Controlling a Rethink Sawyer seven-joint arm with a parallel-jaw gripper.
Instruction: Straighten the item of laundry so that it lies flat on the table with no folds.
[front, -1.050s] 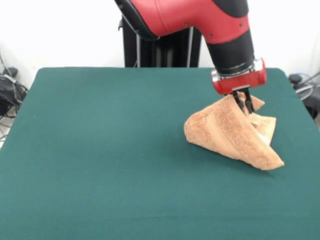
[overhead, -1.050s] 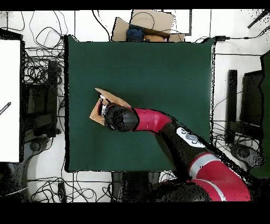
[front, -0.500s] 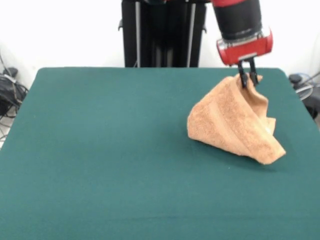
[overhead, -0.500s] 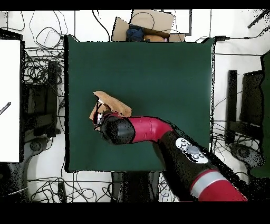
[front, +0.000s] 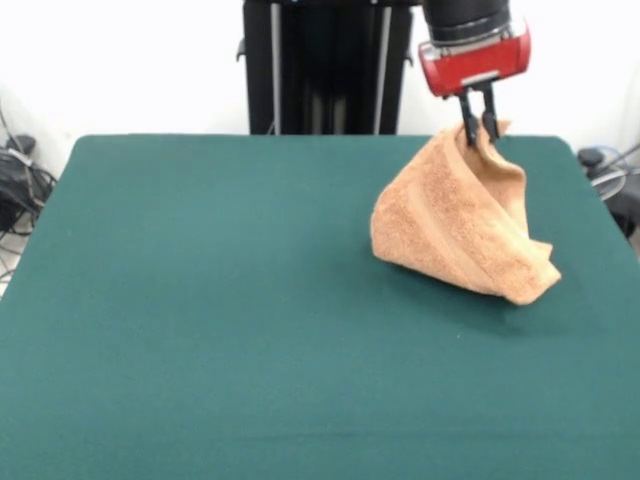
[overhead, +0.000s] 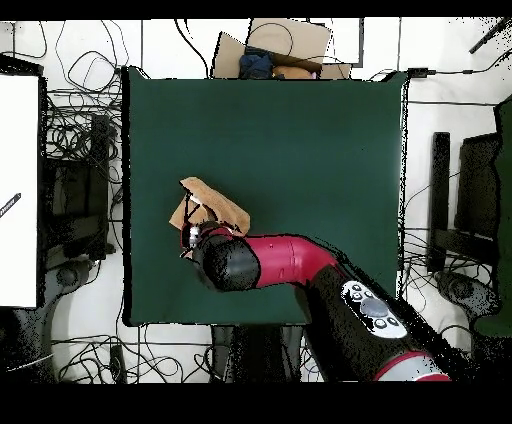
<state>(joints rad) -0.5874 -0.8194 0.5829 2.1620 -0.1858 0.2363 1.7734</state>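
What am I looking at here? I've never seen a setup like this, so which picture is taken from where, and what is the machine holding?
A red and black robot arm works at a green table. One picture faces the robot across the table; the other looks straight down from above. The arm ends in a claw, shut on one corner of an orange-tan towel. The towel hangs like a tent, its lower edge resting on the table, not yet flat. Nothing else lies on the table.
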